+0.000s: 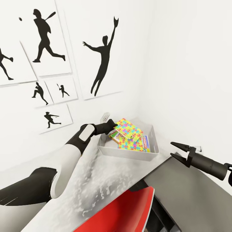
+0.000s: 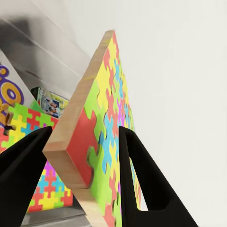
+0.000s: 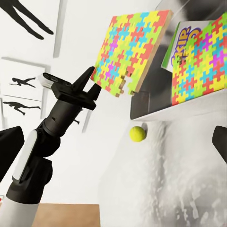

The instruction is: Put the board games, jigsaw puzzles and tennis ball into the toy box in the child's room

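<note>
In front of silhouette-postered wall, left tool pinches jigsaw puzzle, hiding toy box contents.

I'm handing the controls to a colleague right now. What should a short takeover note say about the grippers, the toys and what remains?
Left gripper: shut on a jigsaw puzzle, held over the toy box.
Right gripper: open, holding nothing, off to the right of the box.
In the box: the other jigsaw puzzle, lying on the Skip-Bo board game and at least one more printed box.
Tennis ball: on the table, beside the box's outer wall.
Left: release the held puzzle, then the ball. Bed games not checkable here.
</note>
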Motion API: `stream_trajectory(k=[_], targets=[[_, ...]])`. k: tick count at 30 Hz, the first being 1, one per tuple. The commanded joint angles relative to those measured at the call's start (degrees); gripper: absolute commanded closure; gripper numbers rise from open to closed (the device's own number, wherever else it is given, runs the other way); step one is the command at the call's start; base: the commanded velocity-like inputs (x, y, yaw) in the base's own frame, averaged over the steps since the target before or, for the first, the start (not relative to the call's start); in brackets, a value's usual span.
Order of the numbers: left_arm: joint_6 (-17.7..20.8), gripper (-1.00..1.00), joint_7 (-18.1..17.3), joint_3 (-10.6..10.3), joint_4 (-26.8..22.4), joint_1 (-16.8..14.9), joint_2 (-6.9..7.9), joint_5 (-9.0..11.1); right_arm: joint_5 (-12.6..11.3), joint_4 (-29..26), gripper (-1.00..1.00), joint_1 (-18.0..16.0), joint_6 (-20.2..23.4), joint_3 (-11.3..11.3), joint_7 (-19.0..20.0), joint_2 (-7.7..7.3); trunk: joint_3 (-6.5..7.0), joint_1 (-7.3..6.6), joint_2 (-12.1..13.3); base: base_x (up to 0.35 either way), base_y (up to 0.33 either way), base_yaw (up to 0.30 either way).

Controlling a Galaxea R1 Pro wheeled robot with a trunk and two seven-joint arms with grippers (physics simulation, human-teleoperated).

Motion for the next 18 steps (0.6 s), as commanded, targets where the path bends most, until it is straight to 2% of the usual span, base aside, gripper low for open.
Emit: stream_trajectory(k=[1,4,10,13,18], targets=[[0.1,1.00,-0.2,0.0,0.0,-0.1,0.00,-0.1,-0.3,0.0,-1.00,-0.1,0.3,0.0,-0.3,-0.01,-0.19,0.03,-0.1,0.000,0.000,0.000],[-0.2,1.00,0.1,0.0,-0.1,-0.1,0.00,-0.1,-0.3,0.0,-1.00,-0.1,0.4,0.0,-0.3,-0.01,-0.43,0.03,-0.1,0.000,0.000,0.000],[-3.1,1.00,1.7,-0.2,-0.3,-0.1,0.00,0.0,-0.3,0.0,-1.00,-0.1,0.3,0.0,-0.3,-0.01,-0.90,0.03,-0.1,0.000,0.000,0.000],[-3.6,1.00,3.4,-0.3,-1.3,-0.1,0.00,0.0,-0.3,0.0,-1.00,-0.1,0.3,0.0,-0.3,-0.01,-1.14,0.03,-0.1,0.000,0.000,0.000],[-3.7,1.00,4.0,-0.3,-1.8,-0.1,0.00,0.1,-0.3,0.0,-1.00,-0.1,0.3,0.1,-0.3,-0.01,-1.53,0.03,-0.1,0.000,0.000,0.000]])
